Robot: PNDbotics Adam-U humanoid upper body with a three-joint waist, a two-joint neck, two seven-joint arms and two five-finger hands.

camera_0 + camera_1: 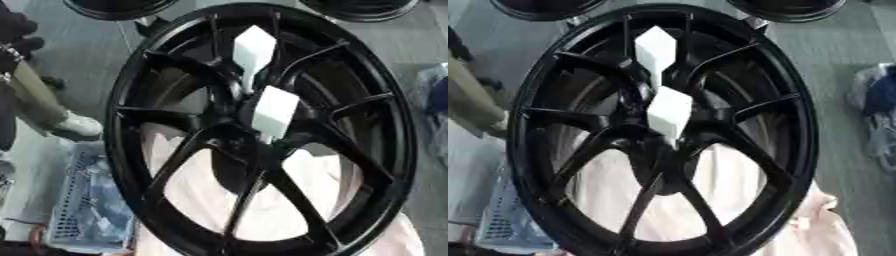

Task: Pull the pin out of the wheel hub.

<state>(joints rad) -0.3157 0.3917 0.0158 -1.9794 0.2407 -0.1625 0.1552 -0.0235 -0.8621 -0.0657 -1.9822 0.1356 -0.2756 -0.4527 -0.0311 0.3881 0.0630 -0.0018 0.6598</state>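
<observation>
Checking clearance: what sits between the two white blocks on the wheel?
Nothing separate: in both views the upper block narrows down to the lower block at the hub. No hands show.

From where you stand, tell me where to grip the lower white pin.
Probably grip the lower white pin on its blocky head, across its flat sides, coming from above: only the head stands out of the black wheel at the hub, with spokes close round it. No hand is in view.
</observation>
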